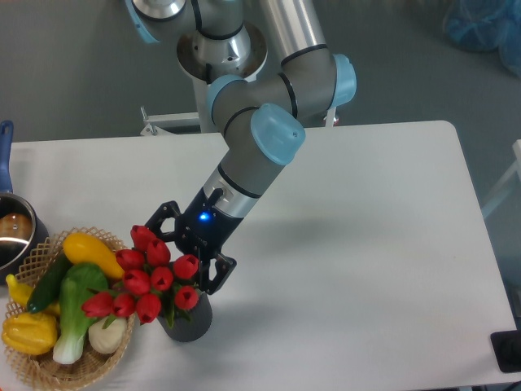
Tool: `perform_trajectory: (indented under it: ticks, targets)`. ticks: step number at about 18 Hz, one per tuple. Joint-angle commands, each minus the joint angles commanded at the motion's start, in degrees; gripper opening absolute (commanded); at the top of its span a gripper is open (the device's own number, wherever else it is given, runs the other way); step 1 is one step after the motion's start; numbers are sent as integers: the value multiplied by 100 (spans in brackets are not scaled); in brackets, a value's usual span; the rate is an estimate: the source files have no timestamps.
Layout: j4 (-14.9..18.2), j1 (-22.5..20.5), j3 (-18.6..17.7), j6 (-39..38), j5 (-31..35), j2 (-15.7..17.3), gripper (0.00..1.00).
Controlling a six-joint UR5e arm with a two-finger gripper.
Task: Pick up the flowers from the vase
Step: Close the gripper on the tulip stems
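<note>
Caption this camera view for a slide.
Open gripper closes in on red flowers standing in the dark vase beside a wicker basket.

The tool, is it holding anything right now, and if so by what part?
Nothing is held. The tool is open, its fingers spread on either side of the flowers, which sit in the vase.

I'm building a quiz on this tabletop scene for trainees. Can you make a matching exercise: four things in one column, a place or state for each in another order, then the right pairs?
Things:
1. flowers
2. vase
3. end effector
4. wicker basket

Places or states:
A. open, fingers spread either side of the red buds
B. at the table's front left corner, holding vegetables
C. standing in the dark vase, leaning left
D. upright near the table's front edge, right of the basket

Pairs: 1-C, 2-D, 3-A, 4-B
</note>
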State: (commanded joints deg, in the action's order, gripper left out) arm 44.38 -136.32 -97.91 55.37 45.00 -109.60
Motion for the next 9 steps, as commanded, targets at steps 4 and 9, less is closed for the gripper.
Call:
perform_trajectory:
  ticks: [4,9]
  targets:
    - [0,0,0,0,0,-9,70]
    - [0,0,0,-9,0,-9,61]
